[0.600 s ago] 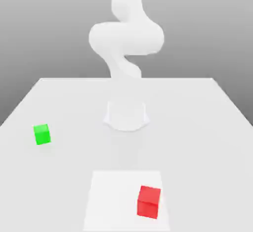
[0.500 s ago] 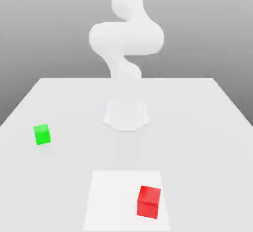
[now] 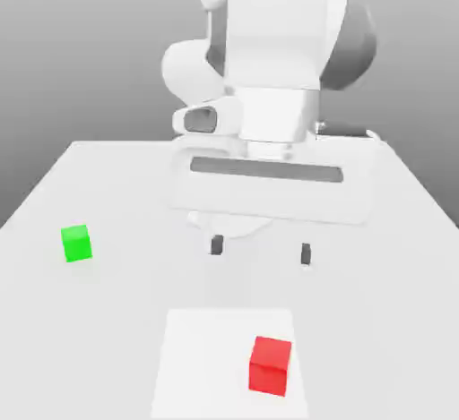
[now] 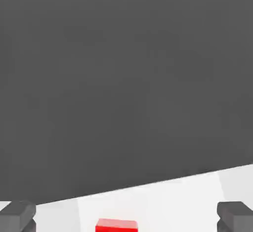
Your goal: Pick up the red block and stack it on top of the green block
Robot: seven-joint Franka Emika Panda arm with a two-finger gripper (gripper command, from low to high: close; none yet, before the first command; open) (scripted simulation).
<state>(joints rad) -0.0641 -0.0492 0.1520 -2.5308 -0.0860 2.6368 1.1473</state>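
White pincer [image 3: 260,250] wide open, empty, seemingly above table; red block [image 3: 270,365] apart.

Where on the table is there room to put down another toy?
Plenty. The table is bare between the green block and the robot's base, and along the exterior view's right edge. The square patch holding the red block has free room beside it. The table is also clear in the middle, under the open gripper.

The exterior view faces the arm across the table [image 3: 108,185]; both views share the red block [image 3: 270,365].
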